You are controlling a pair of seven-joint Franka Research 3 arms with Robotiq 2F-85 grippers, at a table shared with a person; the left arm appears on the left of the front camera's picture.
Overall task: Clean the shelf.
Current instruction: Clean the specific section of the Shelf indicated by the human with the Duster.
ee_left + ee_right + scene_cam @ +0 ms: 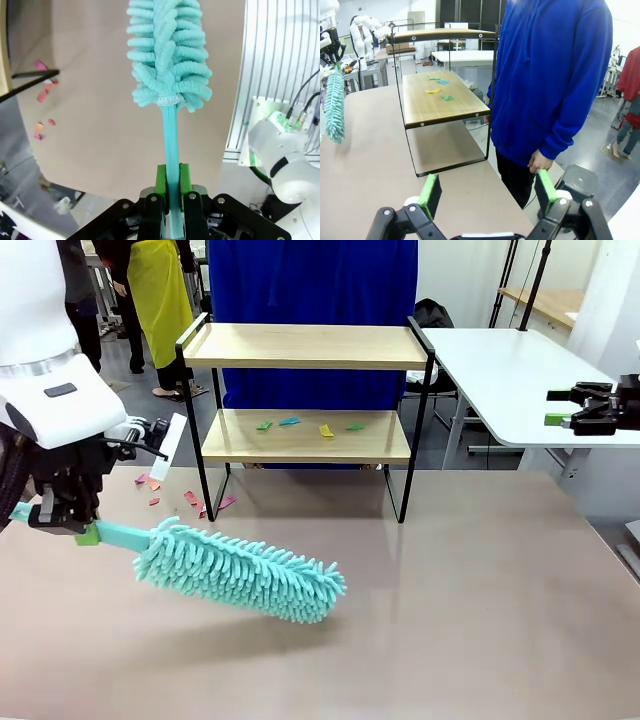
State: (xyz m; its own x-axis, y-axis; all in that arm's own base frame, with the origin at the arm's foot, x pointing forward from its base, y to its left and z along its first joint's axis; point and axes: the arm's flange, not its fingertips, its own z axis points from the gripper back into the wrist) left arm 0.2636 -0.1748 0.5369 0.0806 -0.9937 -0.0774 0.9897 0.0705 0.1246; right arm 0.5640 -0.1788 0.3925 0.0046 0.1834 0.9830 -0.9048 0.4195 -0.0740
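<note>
Your left claw (88, 533) is clenched on the thin handle of the fluffy teal microfibre duster (240, 580). The duster head lies low over the brown worktop (470, 590), out ahead of the claw toward the middle. Beyond the claw and a little inward, small pink and red paper scraps (190, 500) lie on the worktop. They are beside the front left leg of the small two-tier shelf (305, 345), which has light wooden boards in a thin black metal frame. More coloured scraps (326, 430) lie on its lower board.

I think the main danger is the wide head. If it enters at an angle, it may catch the thin leg and push the shelf, or the handle may turn between the pads. A hard sweep could throw scraps over the back edge, toward the person in the blue hooded top (550, 75).

The front between the two boards is open, and the worktop before it is free. Your right claw (553, 407) is released and holds nothing, well apart at the far right.
</note>
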